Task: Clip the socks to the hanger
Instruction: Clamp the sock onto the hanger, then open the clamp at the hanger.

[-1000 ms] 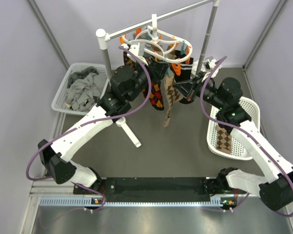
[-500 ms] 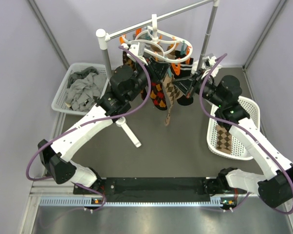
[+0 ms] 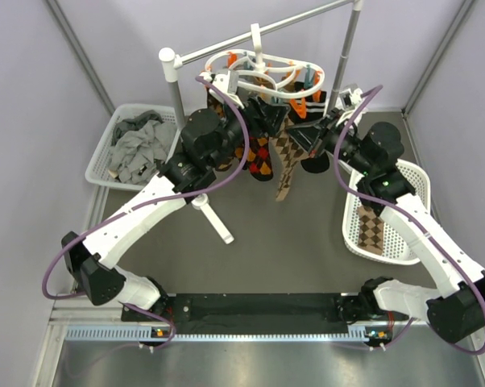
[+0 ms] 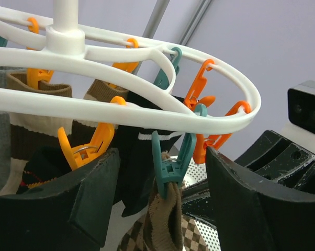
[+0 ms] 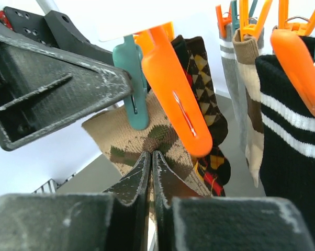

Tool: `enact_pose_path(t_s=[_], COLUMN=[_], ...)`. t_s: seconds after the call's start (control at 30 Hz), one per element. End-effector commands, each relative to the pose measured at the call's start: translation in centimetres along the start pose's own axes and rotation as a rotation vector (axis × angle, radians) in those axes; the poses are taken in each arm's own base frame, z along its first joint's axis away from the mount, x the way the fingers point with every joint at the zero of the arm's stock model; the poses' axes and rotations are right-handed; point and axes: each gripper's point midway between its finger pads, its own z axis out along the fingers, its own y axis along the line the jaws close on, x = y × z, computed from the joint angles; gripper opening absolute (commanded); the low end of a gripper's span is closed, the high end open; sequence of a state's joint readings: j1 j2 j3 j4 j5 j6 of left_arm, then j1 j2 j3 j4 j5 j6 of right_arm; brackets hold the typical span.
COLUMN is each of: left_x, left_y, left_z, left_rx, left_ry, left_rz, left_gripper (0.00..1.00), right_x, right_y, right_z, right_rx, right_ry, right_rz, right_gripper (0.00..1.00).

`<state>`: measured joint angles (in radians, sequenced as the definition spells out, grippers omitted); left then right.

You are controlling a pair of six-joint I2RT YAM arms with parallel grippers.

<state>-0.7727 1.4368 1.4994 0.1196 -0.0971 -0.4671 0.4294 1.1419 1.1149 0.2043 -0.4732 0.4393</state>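
Note:
The white oval hanger (image 3: 263,68) hangs from the rail with several argyle socks clipped under it. In the left wrist view a teal clip (image 4: 170,167) on the hanger ring (image 4: 147,112) bites the cuff of a brown argyle sock (image 4: 165,219). My left gripper (image 4: 161,157) is open, one finger on each side of that clip without touching it. My right gripper (image 5: 152,154) is shut on the upper part of the same tan sock (image 5: 115,133), just under the teal clip (image 5: 134,83) and an orange clip (image 5: 173,89). From above, the sock (image 3: 284,157) hangs between both grippers.
A white basket (image 3: 97,173) of plain grey socks sits at the back left. Another white basket (image 3: 351,242) on the right holds an argyle sock (image 3: 373,234). The rail stand (image 3: 178,68) has a white foot (image 3: 213,218) lying across the floor.
My left gripper has opened off the teal clip, which now grips the sock. The right gripper has risen slightly with the sock; the hanger has swung slightly.

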Motion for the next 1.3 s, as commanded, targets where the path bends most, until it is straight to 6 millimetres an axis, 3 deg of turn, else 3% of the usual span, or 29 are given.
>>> enact_pose_path(t_s=[0.0, 0.03, 0.1, 0.23, 0.33, 0.53, 1.0, 1.27], left_x=[-3.4, -3.3, -3.6, -3.7, -3.7, -3.9, -3.9, -4.6], left_y=[-0.7, -0.6, -0.4, -0.1, -0.2, -0.1, -0.1, -0.4], left_z=[-1.4, -1.4, -1.6, -1.8, -1.8, -2.0, -2.3, -3.0], left_rx=[0.004, 0.000, -0.011, -0.025, -0.023, -0.029, -0.030, -0.022], left_ry=[-0.090, -0.089, -0.095, -0.097, -0.096, -0.097, -0.090, -0.096], left_rz=[0.016, 0.018, 0.025, 0.028, 0.030, 0.036, 0.054, 0.054], left_gripper=[0.71, 0.72, 0.72, 0.73, 0.73, 0.73, 0.73, 0.73], right_x=[-3.0, -2.8, -2.1, -2.0, -2.4, -3.0, -4.9, -4.3], right_y=[1.6, 1.4, 0.4, -1.7, -1.8, -2.2, -0.1, 0.8], right_z=[0.3, 0.2, 0.0, -0.6, -0.3, 0.9, 2.3, 2.0], right_rx=[-0.045, -0.032, 0.013, 0.124, 0.125, 0.097, -0.083, -0.129], right_ry=[-0.076, -0.075, -0.051, -0.062, -0.072, -0.074, -0.050, -0.017], right_rz=[-0.049, -0.060, -0.063, -0.117, -0.156, -0.215, -0.247, -0.238], right_gripper=[0.10, 0.20, 0.27, 0.50, 0.58, 0.65, 0.68, 0.47])
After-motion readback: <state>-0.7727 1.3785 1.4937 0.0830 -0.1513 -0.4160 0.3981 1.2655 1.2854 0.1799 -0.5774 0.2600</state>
